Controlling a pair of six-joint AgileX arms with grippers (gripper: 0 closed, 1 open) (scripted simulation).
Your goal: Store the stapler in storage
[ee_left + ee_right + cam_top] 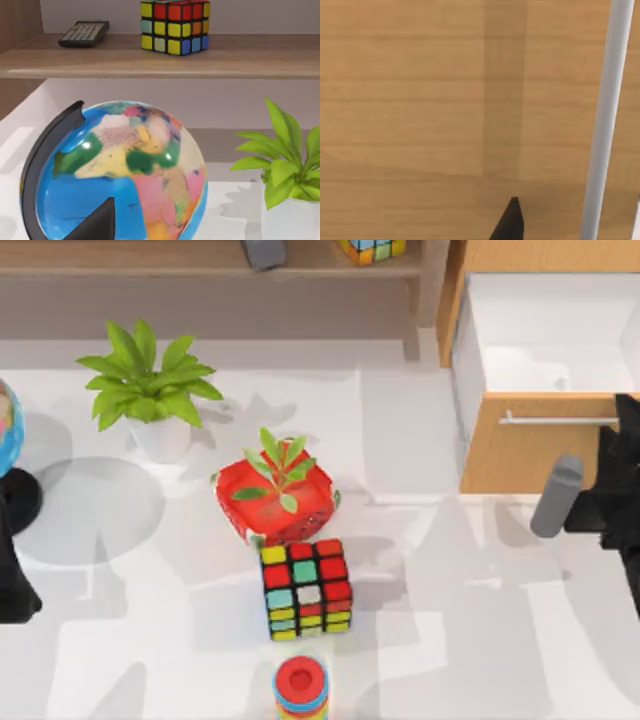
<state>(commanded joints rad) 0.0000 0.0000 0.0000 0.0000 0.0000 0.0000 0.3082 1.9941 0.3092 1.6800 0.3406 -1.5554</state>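
- The table (pixel 440 570) is a pale white surface crossed by soft grey shadows; an open wooden shelf unit (pixel 150 260) runs along its far edge.
- The storage (pixel 545 370), a light-brown wooden drawer at the table's far right, stands pulled open, showing its white interior; a thin silver bar handle (pixel 555 420) crosses its front.
- The right gripper (pixel 590 510) sits at the right edge, just in front of the drawer face, holding no stapler.
- No stapler is in view outside the drawer; the slim pale-grey bar, tilted, just below the drawer front is the right wrist's camera.
- The left gripper (pixel 15 590) rests parked at the left edge beside a globe (pixel 120 175); whether its jaws are open or closed I cannot tell.
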